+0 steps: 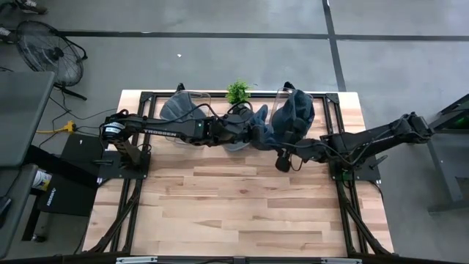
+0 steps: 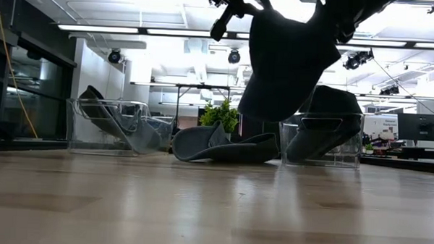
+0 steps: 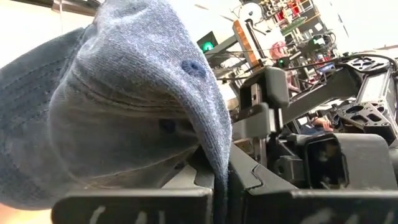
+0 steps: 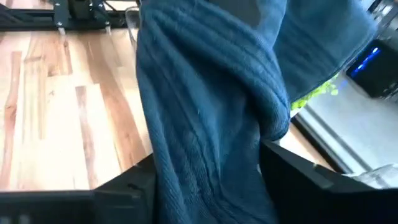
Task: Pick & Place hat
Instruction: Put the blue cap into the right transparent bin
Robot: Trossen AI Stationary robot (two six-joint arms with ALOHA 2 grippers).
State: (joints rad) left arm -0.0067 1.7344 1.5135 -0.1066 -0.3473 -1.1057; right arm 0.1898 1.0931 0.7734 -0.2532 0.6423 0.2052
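Observation:
A dark blue hat (image 2: 284, 59) hangs high above the table, in front of the right clear bin (image 2: 321, 136). In the high view this hat (image 1: 294, 114) lies between both grippers near the far edge. My left gripper (image 1: 258, 133) reaches in from the left and is shut on it. My right gripper (image 1: 278, 152) comes from the right and is closing on it too. A second grey-blue hat (image 2: 223, 147) lies flat on the table between the bins. My left gripper (image 3: 221, 186) pinches a folded edge of the hat (image 3: 217, 149) between its two fingers, and the crown bulges out beyond them. The hat is lifted clear of the table. My right gripper (image 4: 208, 186) has a bunched, ribbed fold of the hat (image 4: 205, 137) between its fingers. How many layers, I cannot tell. The cloth hangs clear of the table.
The left clear bin (image 2: 112, 125) holds a grey hat leaning on its wall. The right bin holds another dark hat. A small green plant (image 1: 238, 92) stands at the far edge between the bins. The near half of the wooden table (image 1: 234, 213) is bare.

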